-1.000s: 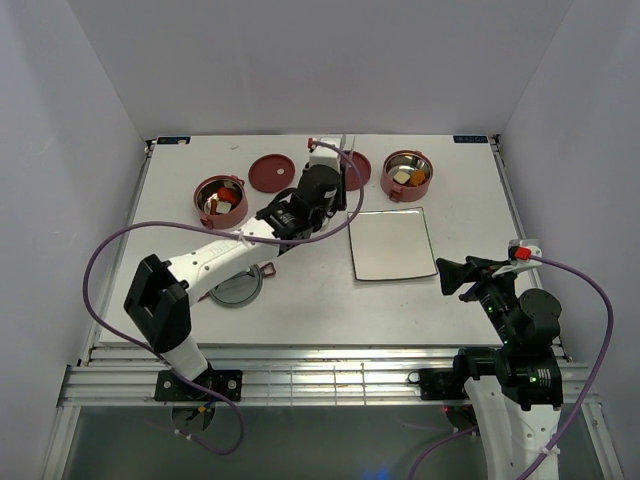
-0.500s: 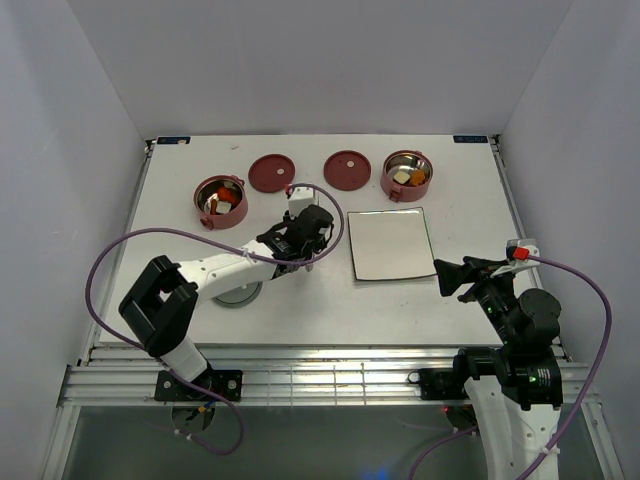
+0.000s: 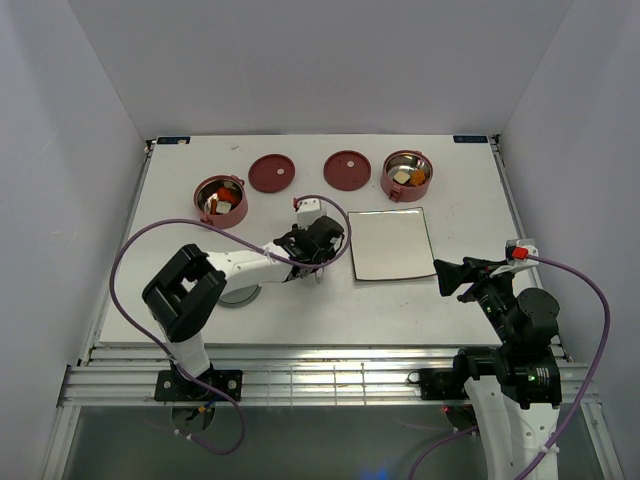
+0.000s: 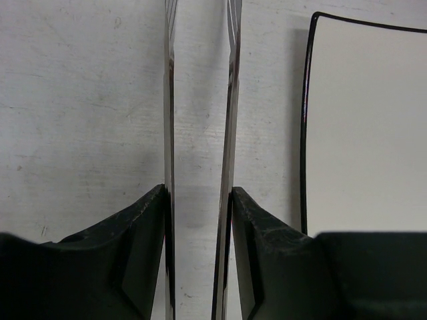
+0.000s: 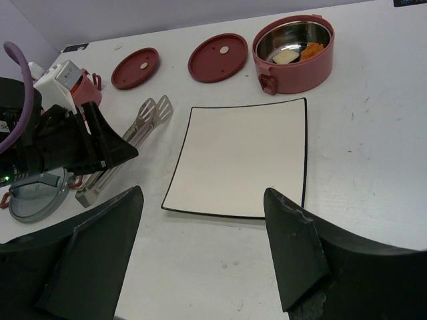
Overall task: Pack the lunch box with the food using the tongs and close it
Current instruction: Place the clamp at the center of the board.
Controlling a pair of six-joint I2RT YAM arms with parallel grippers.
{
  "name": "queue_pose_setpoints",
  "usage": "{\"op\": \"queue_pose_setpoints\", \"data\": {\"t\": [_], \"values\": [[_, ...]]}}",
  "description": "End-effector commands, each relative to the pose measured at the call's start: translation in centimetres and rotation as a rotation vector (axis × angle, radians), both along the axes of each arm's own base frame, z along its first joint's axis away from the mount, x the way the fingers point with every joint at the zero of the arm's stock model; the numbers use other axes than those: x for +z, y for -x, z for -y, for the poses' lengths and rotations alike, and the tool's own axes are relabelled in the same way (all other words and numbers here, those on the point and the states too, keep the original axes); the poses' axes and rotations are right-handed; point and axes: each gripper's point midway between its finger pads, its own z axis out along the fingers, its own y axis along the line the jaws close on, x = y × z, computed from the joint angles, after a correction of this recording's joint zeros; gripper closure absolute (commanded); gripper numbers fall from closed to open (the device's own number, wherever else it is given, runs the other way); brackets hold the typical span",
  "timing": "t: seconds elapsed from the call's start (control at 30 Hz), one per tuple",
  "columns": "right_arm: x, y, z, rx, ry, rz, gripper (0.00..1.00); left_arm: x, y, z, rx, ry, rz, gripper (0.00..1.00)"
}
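The silver tongs (image 4: 231, 133) lie low over the table just left of the white plate, their two arms running between the fingers of my left gripper (image 4: 199, 193), which is shut on them. From the right wrist view the tongs (image 5: 137, 130) point toward the back with their heads near the lids. Two dusty-red lunch box bowls stand at the back, the left bowl (image 3: 220, 200) and the right bowl (image 3: 407, 175), each with food (image 5: 310, 52) inside. Their dark-red lids (image 3: 272, 172) (image 3: 347, 169) lie flat between them. My right gripper (image 5: 203, 193) hovers open and empty near the plate's front right corner.
The white square plate (image 3: 391, 243) lies bare right of the tongs. The grey round top cover (image 3: 238, 292) rests on the table near the left arm's elbow. The left arm's purple cable loops over the near left of the table.
My left gripper has come from the back, near the lids, toward the near side and lower, bringing the tongs down beside the plate. The right arm has not moved.
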Motion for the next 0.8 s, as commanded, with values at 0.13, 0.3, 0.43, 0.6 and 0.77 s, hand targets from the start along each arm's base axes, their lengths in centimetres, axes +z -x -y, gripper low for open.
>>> {"op": "queue_pose_setpoints", "data": {"t": [0.13, 0.3, 0.43, 0.6, 0.77], "values": [[1.0, -0.4, 0.1, -0.008, -0.004, 0.04, 0.22, 0.3, 0.4, 2.1, -0.031, 0.095, 0.004, 0.45], [1.0, -0.4, 0.2, -0.013, -0.002, 0.039, 0.22, -0.3, 0.1, 2.7, -0.046, 0.088, -0.005, 0.43], [1.1, -0.3, 0.2, -0.012, -0.002, 0.041, 0.22, -0.9, 0.1, 2.6, -0.022, 0.084, -0.025, 0.44], [1.0, -0.4, 0.2, -0.015, 0.0, 0.037, 0.22, -1.5, 0.2, 2.6, -0.014, 0.079, -0.038, 0.44], [1.0, -0.3, 0.2, -0.013, 0.0, 0.037, 0.22, -1.8, 0.2, 2.8, -0.011, 0.079, -0.049, 0.42]]}}
